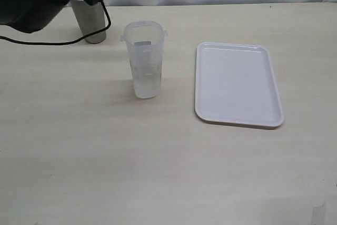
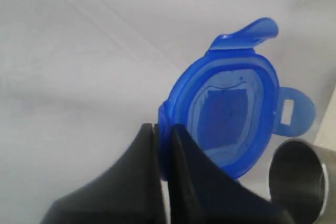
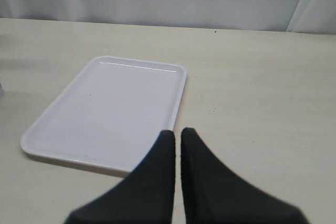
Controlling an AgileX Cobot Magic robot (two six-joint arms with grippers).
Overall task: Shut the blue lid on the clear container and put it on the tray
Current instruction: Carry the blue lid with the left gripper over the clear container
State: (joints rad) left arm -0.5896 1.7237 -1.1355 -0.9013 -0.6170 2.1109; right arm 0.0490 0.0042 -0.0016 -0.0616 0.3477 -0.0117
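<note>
Blue plastic takes up part of the left wrist view. The blue lid (image 2: 231, 111) is pinched at its rim between the closed jaws of the left gripper (image 2: 164, 129) and held up off the table (image 1: 158, 172), with its flaps splayed outward. The clear container (image 1: 145, 59) stands upright and uncovered near the middle of the table. In the exterior view it is to the left of the tray (image 1: 239, 47), near it but not touching. The right gripper (image 3: 177, 132) hangs above the table close to the tray, its jaws shut on nothing.

To do this step well, we judge that we should carry the lid over the container's rim and turn it level. We should then match its rounded-square outline to the rim before pressing (a tilted lid would likely catch on one side and tip so tall and narrow a container). The idle right gripper could steady the container's wall meanwhile.

Only the left wrist view shows the grip and the lid's recessed face, with the grey metal cup (image 2: 296, 177) close by. The exterior view gives merely a sliver of blue at its top edge, yet it alone shows container and tray together. The right wrist view shows the tray, but we cannot make out the container there.
</note>
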